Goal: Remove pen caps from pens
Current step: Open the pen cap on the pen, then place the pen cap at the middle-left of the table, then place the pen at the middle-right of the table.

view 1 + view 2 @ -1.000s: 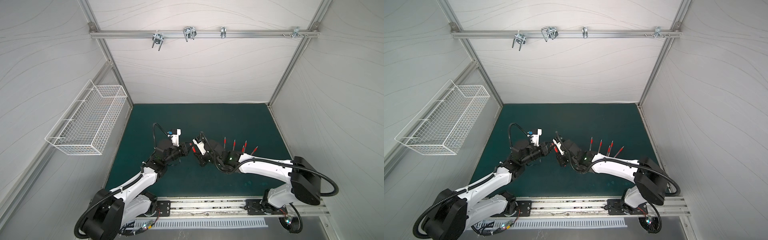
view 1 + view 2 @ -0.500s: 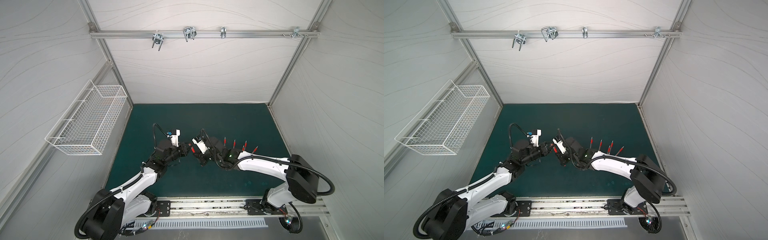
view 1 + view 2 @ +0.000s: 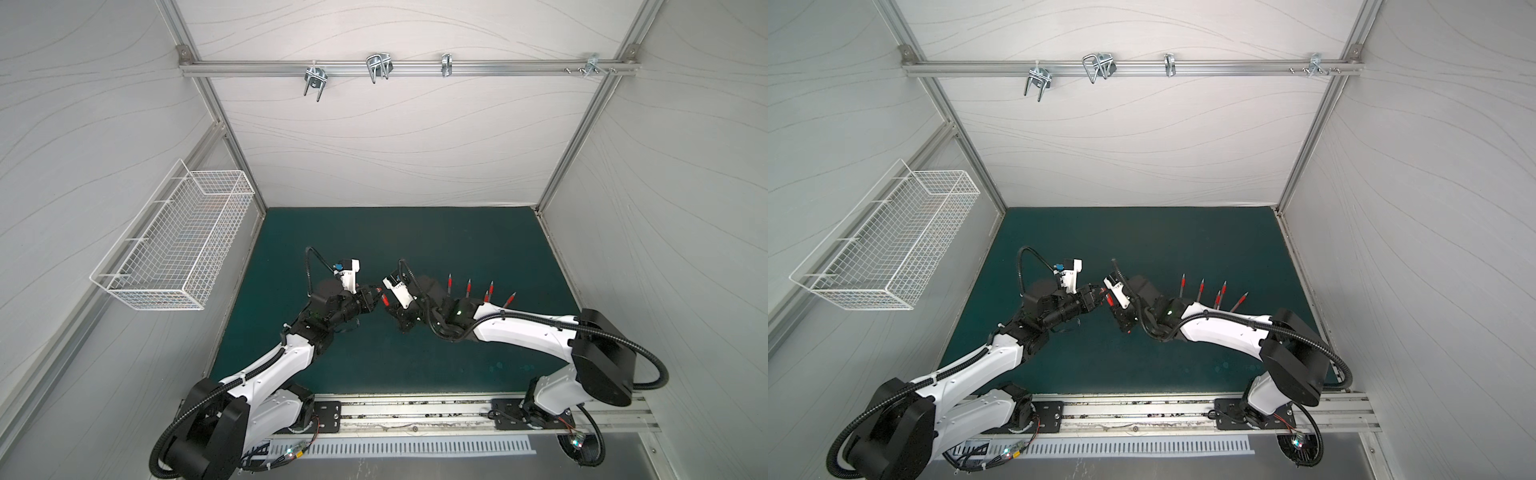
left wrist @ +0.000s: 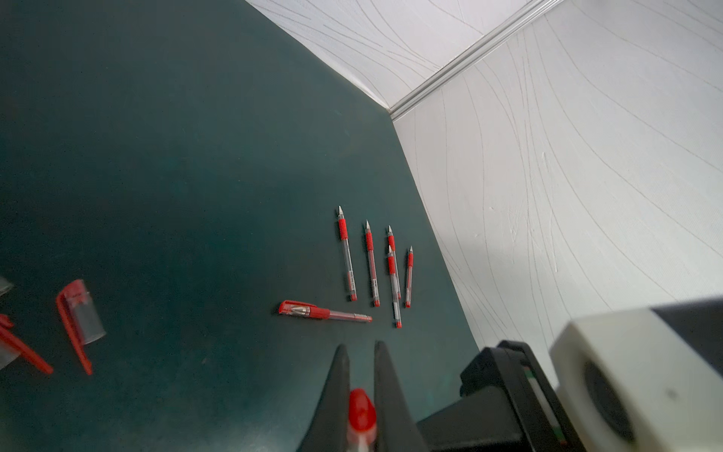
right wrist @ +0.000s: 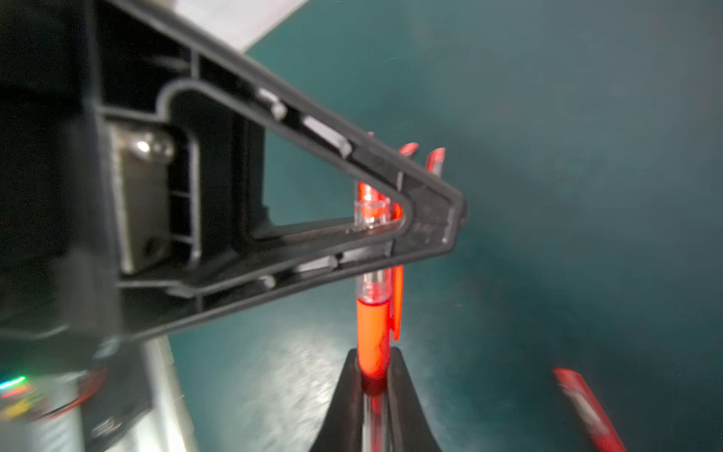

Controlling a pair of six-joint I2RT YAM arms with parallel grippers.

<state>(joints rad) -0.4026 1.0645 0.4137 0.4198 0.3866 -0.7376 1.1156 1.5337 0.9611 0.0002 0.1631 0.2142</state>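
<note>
The left gripper [image 4: 360,346] is clenching the cap [image 4: 362,409] while the right gripper [image 5: 374,351] is clenching the pen [image 5: 371,325] by its barrel, opposed above mid-mat, probably for pulling apart; bare pens [image 3: 468,286] are lying at three o'clock.

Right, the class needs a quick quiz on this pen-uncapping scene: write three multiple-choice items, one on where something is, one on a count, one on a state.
1. Where is the wire basket? A. lying beside the arms B. fixed to a side wall C. hung from the back rail
2. How many uncapped pens lie grouped on the mat? A. three B. five C. eight
3. The cap of the lifted pen is: A. still on B. off, on the mat C. in the basket
Key: B, it hangs on the wall, off the mat; B, the left wrist view shows five; A, it sits over the pen's tip, in the jaws of the left gripper.
</note>
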